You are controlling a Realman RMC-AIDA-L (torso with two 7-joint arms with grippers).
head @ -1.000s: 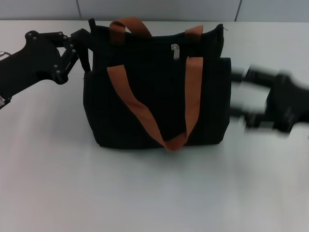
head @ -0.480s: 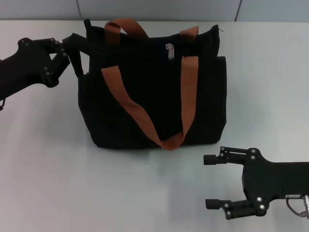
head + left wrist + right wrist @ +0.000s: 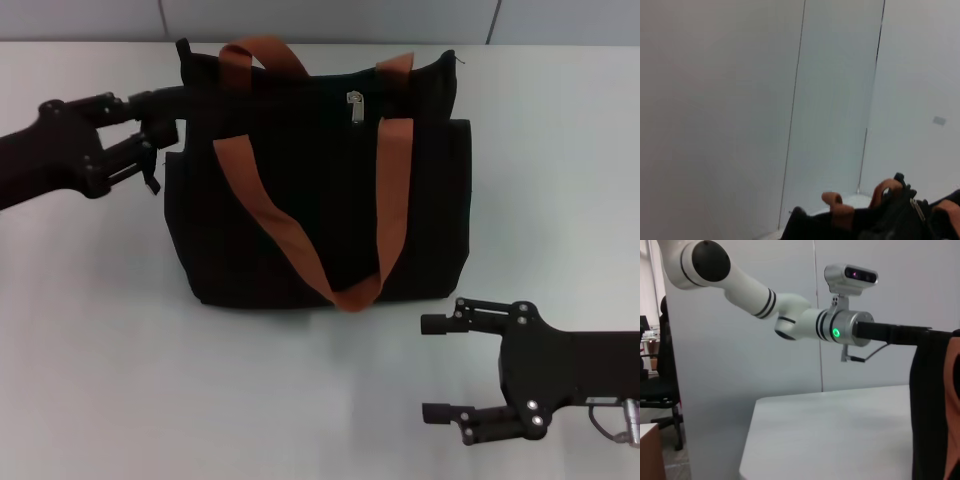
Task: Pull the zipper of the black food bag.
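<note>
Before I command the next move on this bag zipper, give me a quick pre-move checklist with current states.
1. Black food bag upright on the table: ok.
2. Zipper pull in sight, near the middle of the top edge: ok.
3. Left gripper bracing the bag's left top corner: at that corner, firm grip cannot tell.
4. Right gripper at the zipper: not ok; it hangs open over the table, in front of the bag's lower right corner.
5. Orange-brown handles off the zip line: cannot tell; the straps cross the top edge on both sides of the pull.

Matte black grippers, left [image 3: 150,135] and right [image 3: 432,368], silver screws at finger linkages; white left arm [image 3: 755,287], black bands, green light.
</note>
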